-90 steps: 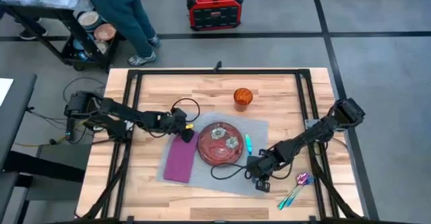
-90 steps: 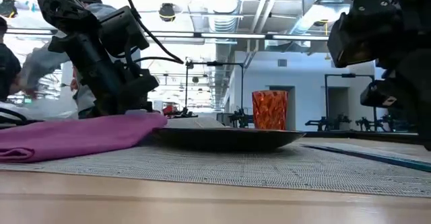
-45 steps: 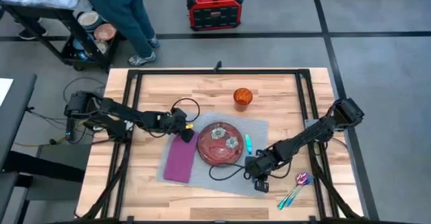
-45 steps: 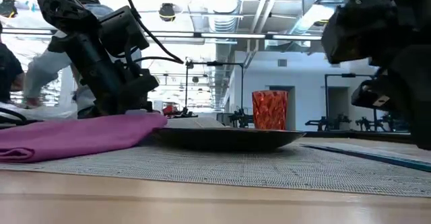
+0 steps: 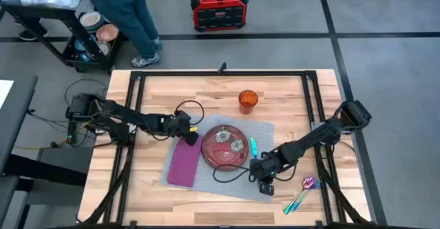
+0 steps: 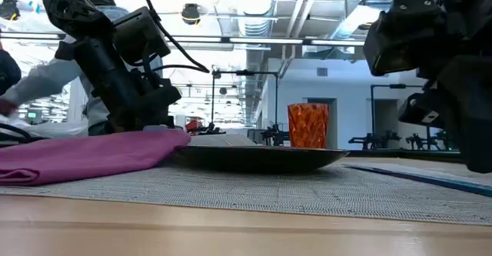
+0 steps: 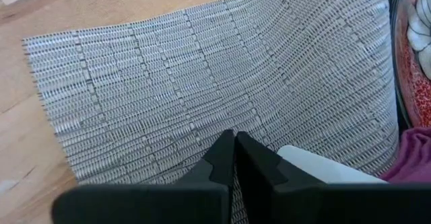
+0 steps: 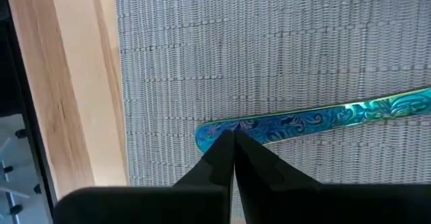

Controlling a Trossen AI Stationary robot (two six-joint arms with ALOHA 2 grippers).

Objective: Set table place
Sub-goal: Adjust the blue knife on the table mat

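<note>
The grey placemat [image 5: 218, 161] lies flat mid-surface [image 5: 165, 98], carrying a red plate [image 5: 225, 146] and a purple napkin [image 5: 184, 164]. The left tool [image 5: 190, 136] rests clenched at the mat's far-left corner. The right tool [image 5: 261, 174], fingers pressed together, hovers over a blue utensil [image 8: 316, 122] near the mat's right edge.
</note>
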